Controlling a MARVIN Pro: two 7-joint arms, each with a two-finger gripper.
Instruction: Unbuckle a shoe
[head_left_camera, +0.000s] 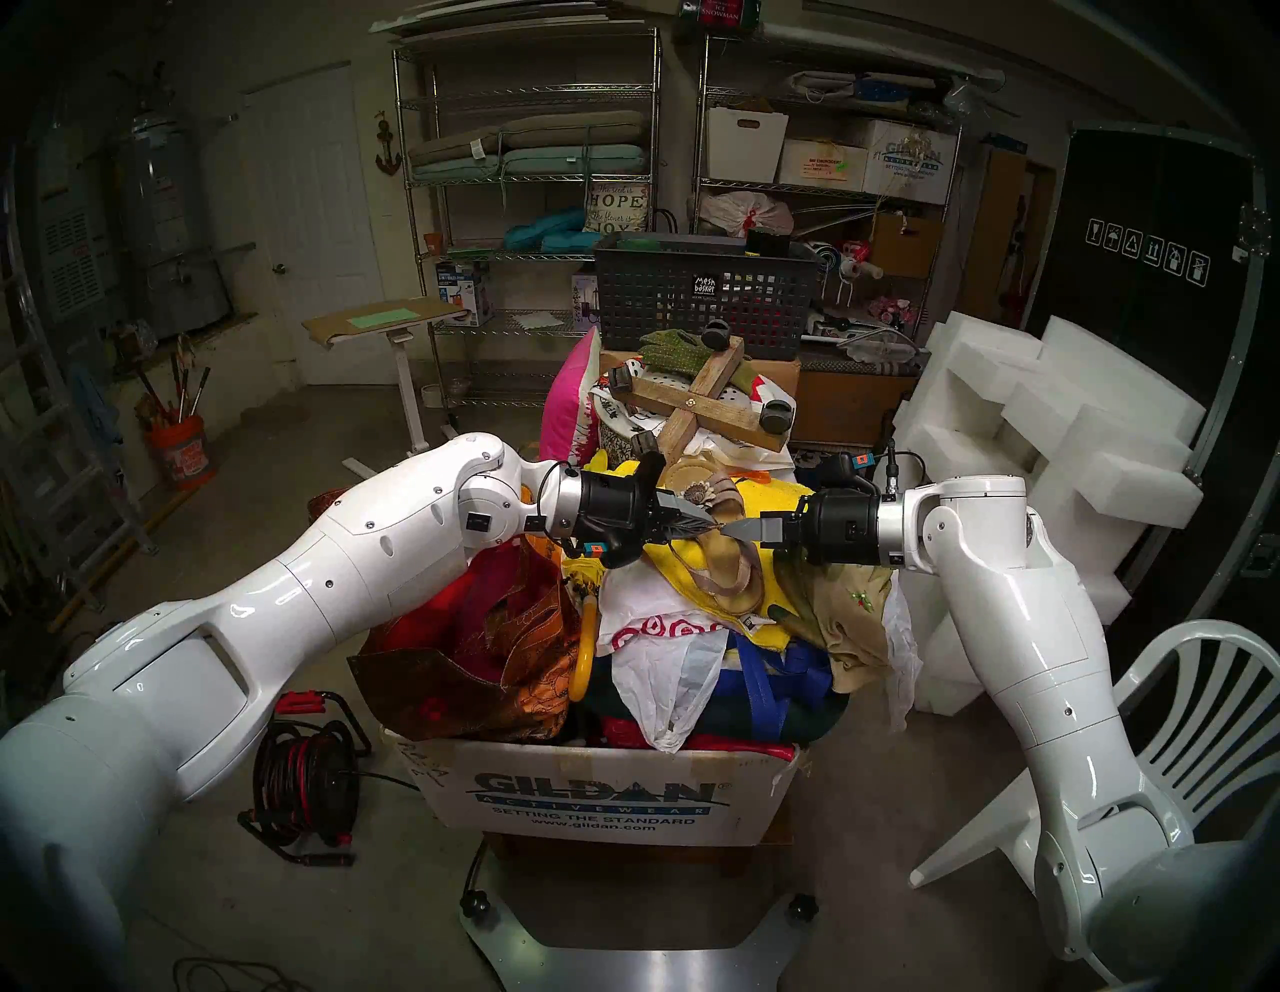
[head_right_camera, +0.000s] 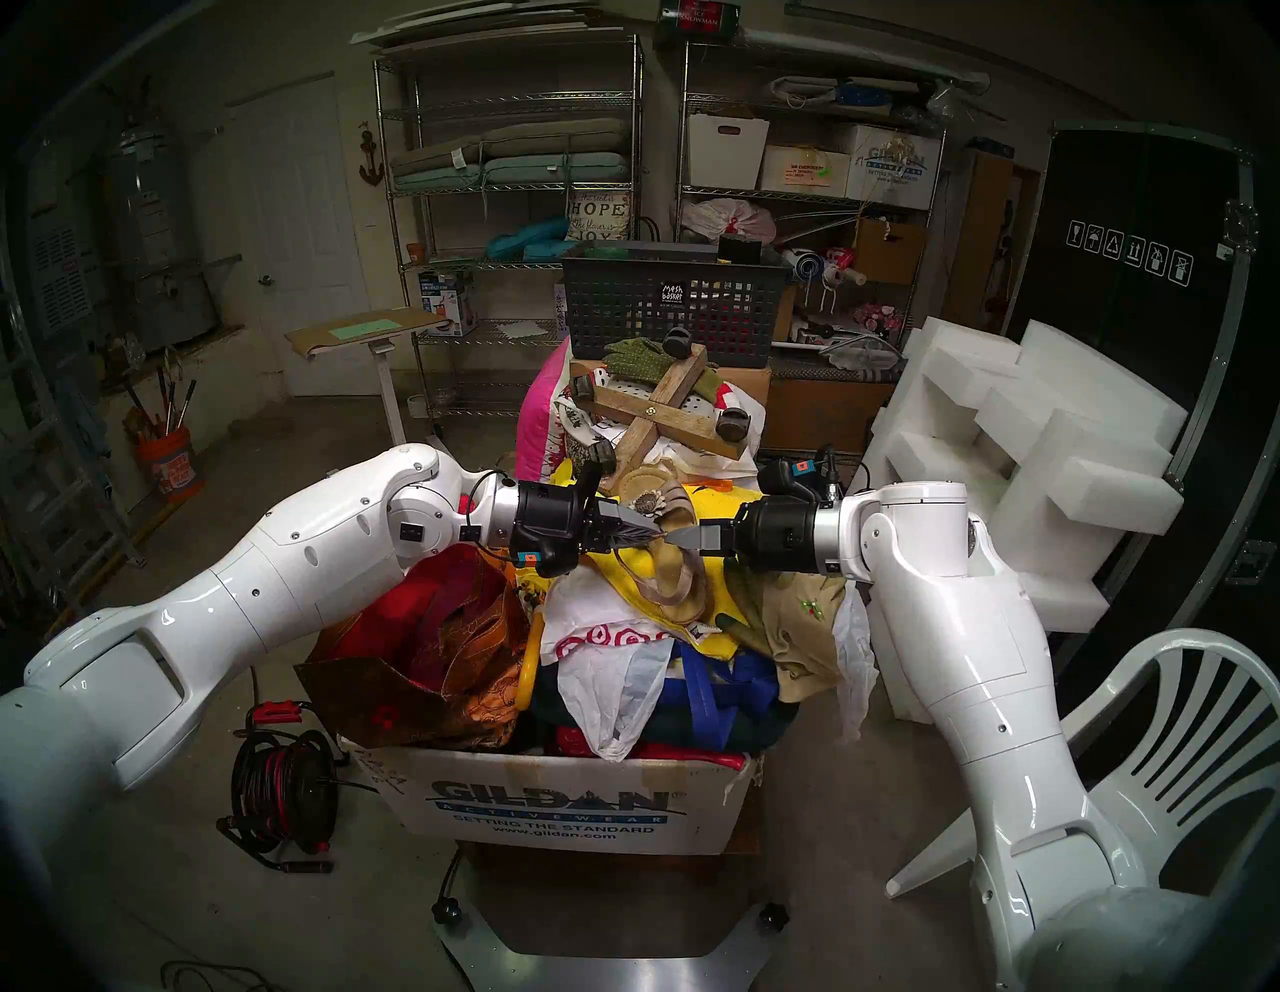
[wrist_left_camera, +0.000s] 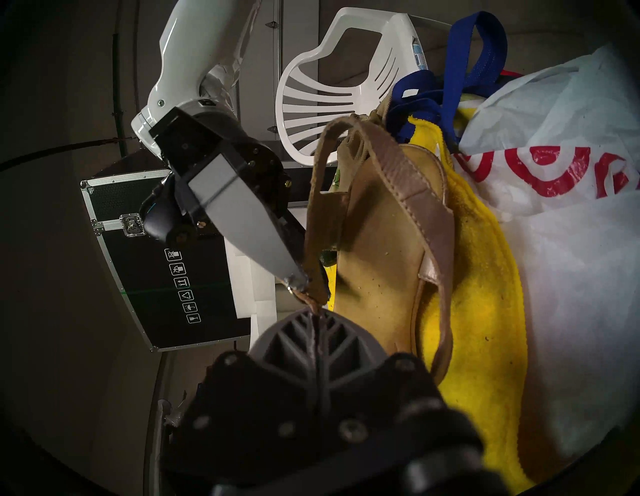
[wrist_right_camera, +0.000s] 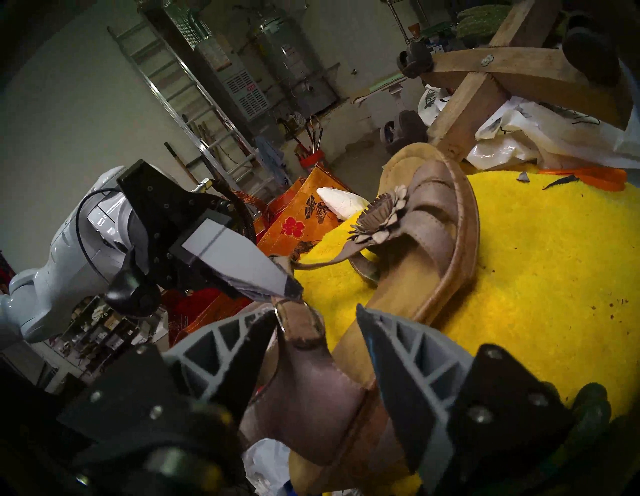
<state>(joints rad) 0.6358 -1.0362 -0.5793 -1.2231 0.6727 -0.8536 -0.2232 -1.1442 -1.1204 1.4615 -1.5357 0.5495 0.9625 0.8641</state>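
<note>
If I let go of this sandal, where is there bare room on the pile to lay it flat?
The best patch is the yellow towel, open between the sandal and the orange strip. Beyond that, the wooden caster cross crowds the pile. The near side is lumpy with the white plastic bag and blue straps.

Sandal (head_left_camera: 720, 554) on towel (head_left_camera: 776, 506), between pincers

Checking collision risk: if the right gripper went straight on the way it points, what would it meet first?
Probably the left gripper, shut on the sandal's strap right ahead; the right gripper already straddles that strap.
</note>
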